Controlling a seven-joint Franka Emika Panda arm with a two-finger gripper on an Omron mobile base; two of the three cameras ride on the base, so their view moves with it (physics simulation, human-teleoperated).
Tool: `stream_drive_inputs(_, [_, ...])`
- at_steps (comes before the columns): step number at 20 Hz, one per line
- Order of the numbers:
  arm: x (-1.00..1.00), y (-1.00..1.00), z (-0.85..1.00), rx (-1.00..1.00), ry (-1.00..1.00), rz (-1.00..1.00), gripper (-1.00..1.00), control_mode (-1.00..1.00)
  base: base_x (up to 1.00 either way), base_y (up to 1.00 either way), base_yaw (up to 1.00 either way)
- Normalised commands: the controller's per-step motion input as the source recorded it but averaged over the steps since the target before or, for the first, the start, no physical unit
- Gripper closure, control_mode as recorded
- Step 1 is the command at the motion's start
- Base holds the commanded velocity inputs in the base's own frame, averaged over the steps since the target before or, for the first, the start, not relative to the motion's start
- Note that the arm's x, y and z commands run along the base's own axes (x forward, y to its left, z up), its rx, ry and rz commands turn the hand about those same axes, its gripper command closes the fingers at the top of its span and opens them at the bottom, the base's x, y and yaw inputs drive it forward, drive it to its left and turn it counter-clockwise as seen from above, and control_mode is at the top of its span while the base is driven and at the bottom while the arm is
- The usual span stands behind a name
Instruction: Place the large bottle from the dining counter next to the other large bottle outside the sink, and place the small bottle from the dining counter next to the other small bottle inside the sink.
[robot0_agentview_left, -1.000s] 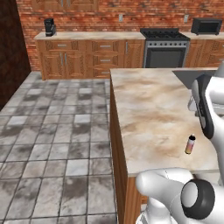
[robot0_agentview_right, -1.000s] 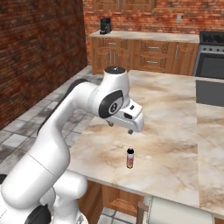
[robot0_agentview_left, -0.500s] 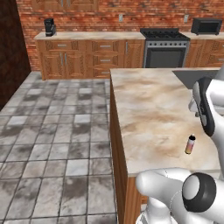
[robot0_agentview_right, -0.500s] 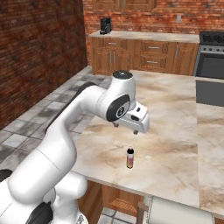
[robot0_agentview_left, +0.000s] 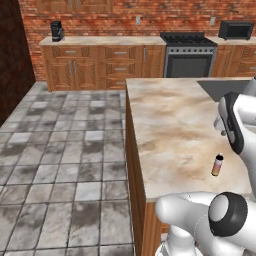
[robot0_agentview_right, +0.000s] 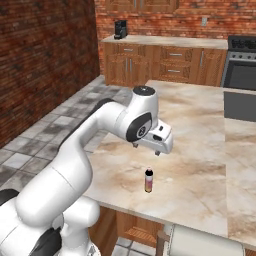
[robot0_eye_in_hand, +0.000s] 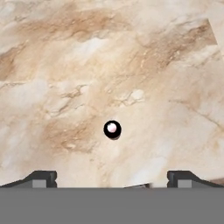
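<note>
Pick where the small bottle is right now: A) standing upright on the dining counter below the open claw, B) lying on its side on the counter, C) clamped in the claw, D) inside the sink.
A: the small bottle stands upright on the dining counter, with the open claw above it, seen cap-on in the hand view.

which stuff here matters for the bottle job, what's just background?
Job:
small bottle, upright
dining counter under it
hand, open, above the bottle
sink, far corner of counter

Background:
stove
coffee maker
microwave
</note>
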Motion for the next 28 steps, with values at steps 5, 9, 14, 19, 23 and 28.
stream_drive_inputs(5, [0.07,-0.03,-0.14,0.00,0.00,0.01,-1.00,-1.00,0.00,0.00,0.00])
stream_drive_inputs(9, [0.02,-0.05,-0.11,0.00,0.01,0.00,-1.00,-1.00,0.00,0.00,0.00])
stream_drive_inputs(14, [0.02,0.00,-0.08,-0.01,0.03,0.00,-1.00,-1.00,0.00,0.00,0.00])
stream_drive_inputs(19, [0.03,0.00,-0.09,-0.01,0.03,0.00,-1.00,-1.00,0.00,0.00,0.00])
stream_drive_inputs(23, [0.03,0.00,-0.13,-0.01,0.02,0.00,-1.00,-1.00,0.00,0.00,0.00])
stream_drive_inputs(28, [0.05,0.00,-0.18,0.00,0.02,0.00,-1.00,-1.00,0.00,0.00,0.00])
